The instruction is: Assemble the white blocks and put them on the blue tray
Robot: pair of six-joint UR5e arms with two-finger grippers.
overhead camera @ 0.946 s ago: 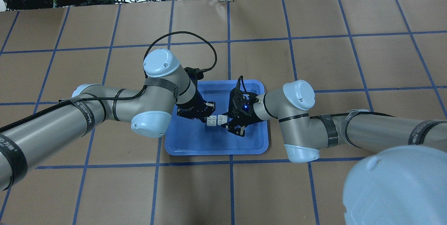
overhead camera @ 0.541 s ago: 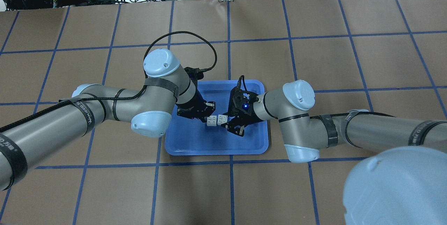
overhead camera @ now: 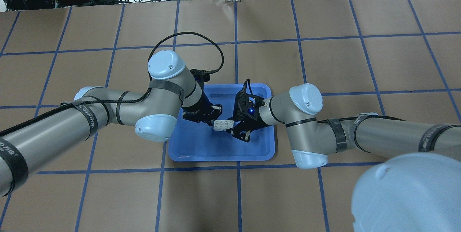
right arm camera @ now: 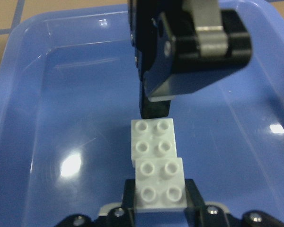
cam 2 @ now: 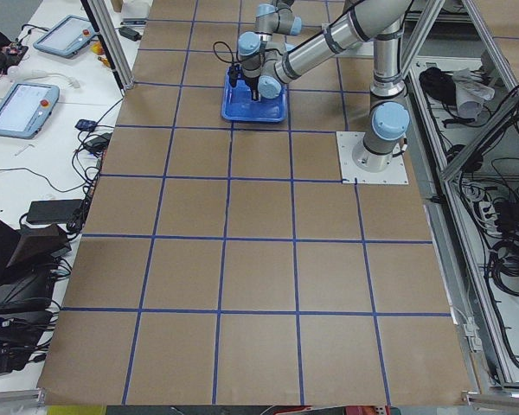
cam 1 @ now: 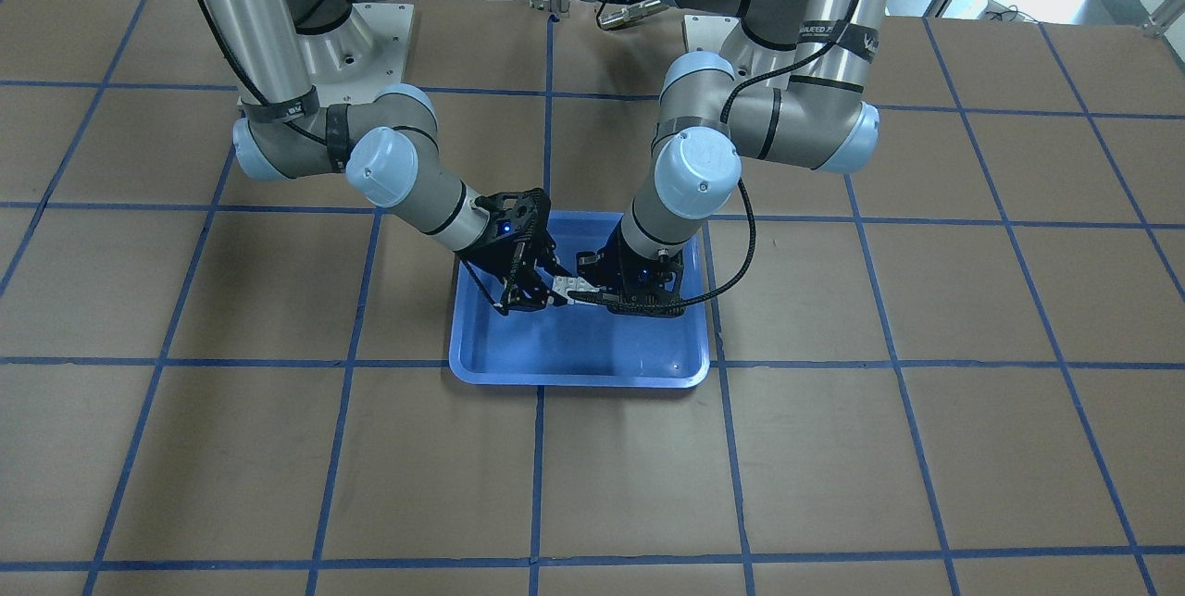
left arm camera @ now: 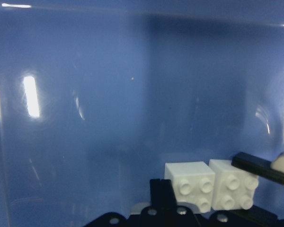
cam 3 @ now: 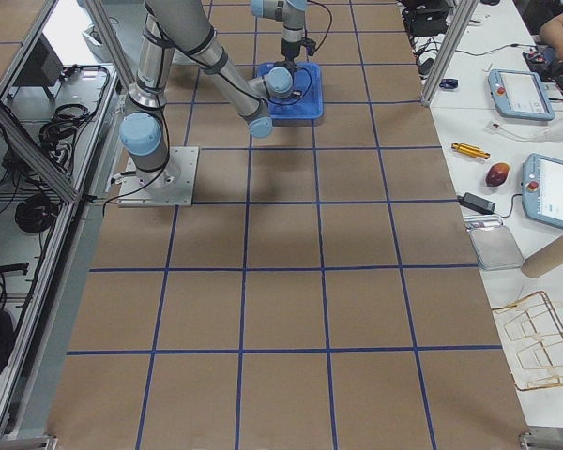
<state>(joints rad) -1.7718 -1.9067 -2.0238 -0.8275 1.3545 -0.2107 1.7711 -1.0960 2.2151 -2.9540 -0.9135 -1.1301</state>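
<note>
With one clamped by right tool and the other against the shut left tool, studded square white blocks are held touching over the glossy blue tray on brown, blue-gridded surface.

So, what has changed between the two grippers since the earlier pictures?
The right gripper carried its white block toward the left gripper and closed the gap; the two blocks now touch. The left gripper, against the other white block, stayed where it was, and both grips stayed shut.
</note>
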